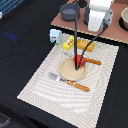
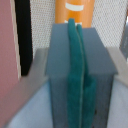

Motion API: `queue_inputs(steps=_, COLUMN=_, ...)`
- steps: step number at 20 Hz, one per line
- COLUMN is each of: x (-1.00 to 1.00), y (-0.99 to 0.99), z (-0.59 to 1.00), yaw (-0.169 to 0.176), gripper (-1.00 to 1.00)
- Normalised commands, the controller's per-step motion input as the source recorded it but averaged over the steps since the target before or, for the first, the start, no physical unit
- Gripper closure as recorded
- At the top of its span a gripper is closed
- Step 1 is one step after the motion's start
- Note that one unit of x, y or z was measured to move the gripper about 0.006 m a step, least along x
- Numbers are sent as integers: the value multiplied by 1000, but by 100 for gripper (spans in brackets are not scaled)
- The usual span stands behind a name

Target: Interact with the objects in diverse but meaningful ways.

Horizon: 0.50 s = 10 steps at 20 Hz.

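A red round fruit (image 1: 79, 61) lies on a tan round plate (image 1: 70, 71) on the beige placemat. A flat yellow packet (image 1: 68, 43), a pale blue-white carton (image 1: 55, 36) and a golden-orange bread loaf (image 1: 85, 46) lie along the mat's far edge. My gripper (image 1: 95, 26) hangs under the white arm above the mat's far edge, behind the loaf, touching nothing. In the wrist view the gripper (image 2: 74, 30) shows grey fingers (image 2: 97, 60) with teal pads (image 2: 75, 75) pressed together, nothing between them, and an orange object (image 2: 75, 10) beyond the tips.
A fork (image 1: 55, 76) and a knife (image 1: 92, 61) with orange handles lie by the plate. A grey pot (image 1: 70, 11) and a bowl (image 1: 124, 17) stand on a brown board (image 1: 114, 27) at the back. Thin black cables (image 1: 76, 35) hang over the mat.
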Motion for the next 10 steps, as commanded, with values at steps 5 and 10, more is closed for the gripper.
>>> queue_inputs(steps=5, x=-82, y=-24, z=-498, yaw=4, gripper=-100)
queue_inputs(steps=10, x=-81, y=-73, z=-412, yaw=0, gripper=-100)
